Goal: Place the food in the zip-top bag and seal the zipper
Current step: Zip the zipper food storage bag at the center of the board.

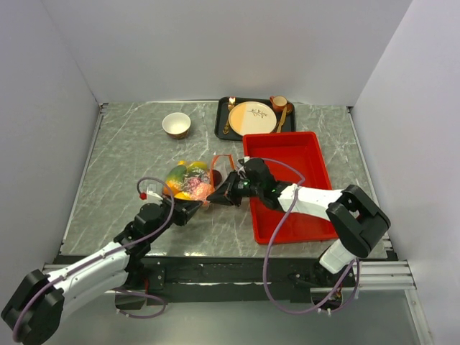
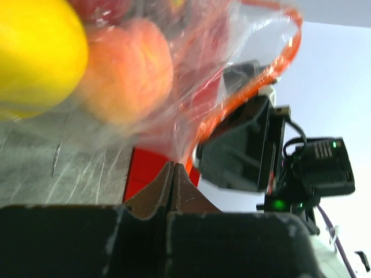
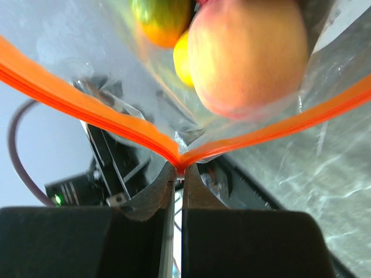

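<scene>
The zip-top bag (image 1: 188,182) lies on the marble table left of centre, with several toy fruits inside. My left gripper (image 1: 195,208) is shut beside the bag's near edge; in the left wrist view the jaws (image 2: 174,166) are closed on nothing below a peach (image 2: 124,75) and a yellow lemon (image 2: 35,52). My right gripper (image 1: 224,191) is shut on the orange-red zipper (image 3: 104,113), where its two strips meet at the jaw tips (image 3: 181,169). A peach (image 3: 246,55), a mango (image 3: 159,20) and a lemon (image 3: 181,63) show through the bag. The mouth gapes open (image 2: 255,81).
A red rectangular tray (image 1: 287,154) lies right of the bag, under my right arm. A black tray with a cream plate (image 1: 251,117), cutlery and a cup (image 1: 279,103) is at the back. A small bowl (image 1: 176,124) stands at the back left. Walls enclose the table.
</scene>
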Controlling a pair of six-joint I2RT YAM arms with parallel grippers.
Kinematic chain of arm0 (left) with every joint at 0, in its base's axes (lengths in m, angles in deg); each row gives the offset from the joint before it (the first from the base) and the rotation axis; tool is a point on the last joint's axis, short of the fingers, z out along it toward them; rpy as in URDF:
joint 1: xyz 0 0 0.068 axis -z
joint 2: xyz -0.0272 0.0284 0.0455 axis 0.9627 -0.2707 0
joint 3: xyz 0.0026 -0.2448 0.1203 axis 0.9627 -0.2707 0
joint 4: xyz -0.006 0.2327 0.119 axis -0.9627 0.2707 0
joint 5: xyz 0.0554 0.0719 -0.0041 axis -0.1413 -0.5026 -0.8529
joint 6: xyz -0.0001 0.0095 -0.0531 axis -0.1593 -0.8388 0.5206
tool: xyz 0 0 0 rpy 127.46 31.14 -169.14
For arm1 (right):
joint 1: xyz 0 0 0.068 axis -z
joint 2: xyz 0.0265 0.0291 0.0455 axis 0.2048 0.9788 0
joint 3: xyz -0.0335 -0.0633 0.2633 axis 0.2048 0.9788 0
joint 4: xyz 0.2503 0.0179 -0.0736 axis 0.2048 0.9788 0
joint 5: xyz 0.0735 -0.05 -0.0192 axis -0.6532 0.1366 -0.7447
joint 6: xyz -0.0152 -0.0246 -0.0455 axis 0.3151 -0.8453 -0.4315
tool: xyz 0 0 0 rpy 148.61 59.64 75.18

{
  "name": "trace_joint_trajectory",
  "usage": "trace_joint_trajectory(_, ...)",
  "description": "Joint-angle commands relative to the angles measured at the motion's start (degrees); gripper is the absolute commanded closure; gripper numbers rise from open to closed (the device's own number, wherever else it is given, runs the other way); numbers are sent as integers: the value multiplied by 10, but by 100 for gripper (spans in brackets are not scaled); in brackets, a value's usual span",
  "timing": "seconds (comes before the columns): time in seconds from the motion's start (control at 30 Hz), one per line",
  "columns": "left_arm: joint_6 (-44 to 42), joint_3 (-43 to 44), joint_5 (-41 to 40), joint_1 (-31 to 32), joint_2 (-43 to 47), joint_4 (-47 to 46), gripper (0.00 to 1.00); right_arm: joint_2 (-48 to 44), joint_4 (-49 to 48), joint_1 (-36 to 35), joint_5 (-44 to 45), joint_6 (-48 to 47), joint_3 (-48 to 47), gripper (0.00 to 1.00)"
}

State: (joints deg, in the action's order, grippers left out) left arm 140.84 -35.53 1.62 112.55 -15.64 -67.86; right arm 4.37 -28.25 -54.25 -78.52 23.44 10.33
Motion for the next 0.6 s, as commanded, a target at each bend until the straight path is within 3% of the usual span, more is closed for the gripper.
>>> trace_joint_trajectory(0.0, -11, -14, 22, 6, 22, -12, 99, -16, 0, 26, 38, -20, -21, 100)
trace_joint_trajectory(0.3, -14, -19, 22, 6, 26, -25, 99, -12, 15, 31, 41, -35, -42, 100)
trace_joint_trajectory(0.43, -14, -10, 22, 6, -8, -59, 59, -27, 16, 27, 40, -38, -32, 100)
trace_joint_trajectory(0.57, -6, -8, 32, 7, -56, -135, 43, -40, 29, 18, 39, -44, -26, 100)
